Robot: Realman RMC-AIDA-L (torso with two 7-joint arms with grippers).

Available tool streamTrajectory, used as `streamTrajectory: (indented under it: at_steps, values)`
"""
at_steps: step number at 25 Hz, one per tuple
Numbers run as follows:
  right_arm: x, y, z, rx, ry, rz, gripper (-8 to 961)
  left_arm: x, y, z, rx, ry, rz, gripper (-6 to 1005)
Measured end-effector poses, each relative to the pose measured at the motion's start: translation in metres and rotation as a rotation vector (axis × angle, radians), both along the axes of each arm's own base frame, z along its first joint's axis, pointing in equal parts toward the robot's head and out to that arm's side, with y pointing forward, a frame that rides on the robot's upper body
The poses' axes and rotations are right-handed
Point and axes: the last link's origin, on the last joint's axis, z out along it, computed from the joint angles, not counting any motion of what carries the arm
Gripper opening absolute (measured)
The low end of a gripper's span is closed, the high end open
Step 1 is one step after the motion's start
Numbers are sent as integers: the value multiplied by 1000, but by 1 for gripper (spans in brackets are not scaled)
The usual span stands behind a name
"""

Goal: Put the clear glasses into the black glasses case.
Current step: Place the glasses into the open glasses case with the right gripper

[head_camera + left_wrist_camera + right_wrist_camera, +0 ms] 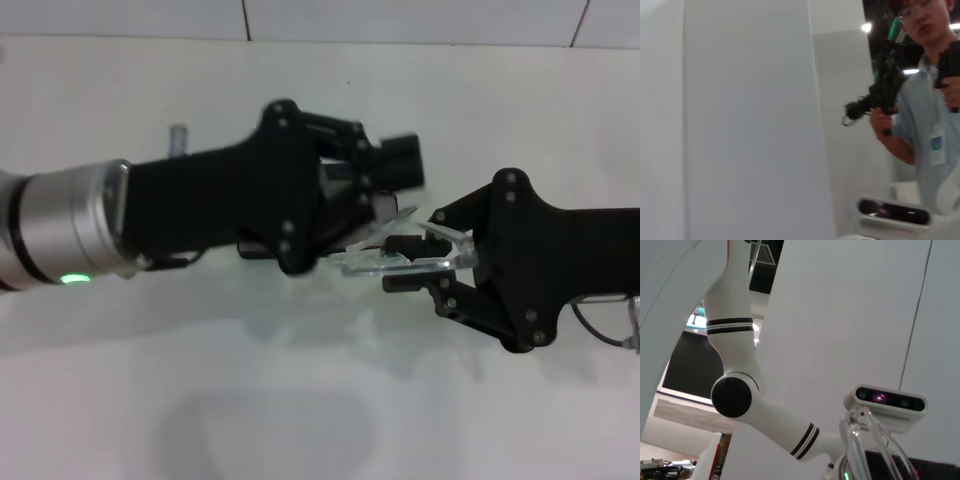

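Two black grippers meet above the white table, the glasses held between them and nothing cased yet.
The black glasses case shows partly behind the left gripper, and the placing seems wholly undone. Left gripper hangs over the fully transparent plastic wraparound clear glasses; its fingers stand nearly closed. Right gripper has its fingers pinching the clear glasses at mid-table, lifted off the surface.
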Motion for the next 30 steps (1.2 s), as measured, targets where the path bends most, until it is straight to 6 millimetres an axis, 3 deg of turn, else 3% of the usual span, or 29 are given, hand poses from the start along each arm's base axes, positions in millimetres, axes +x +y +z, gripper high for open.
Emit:
streamTrajectory:
  at_steps: [4,10,14,19,23,27,30]
  values:
    - [1,3,0,-24,-18,-38,104,-12,6,16,69,-29,68,85]
    - [-3,30,20,-49,-139,-206,104,-49,-4,35,140,-21,204,85]
    - [-24,57,32,-74,-372,-362,104,-73,-19,36,129,48,274,85]
    - [-75,91,35,-69,-774,-492,105,-96,-39,28,86,125,338,84]
    - [-117,110,23,-58,-1043,-541,105,-103,-49,20,63,143,364,84]
    - [-141,123,-7,-12,-1282,-555,105,-106,-53,17,47,143,380,84]
    - [-152,127,-23,23,-1354,-534,105,-106,-54,14,33,141,382,84]
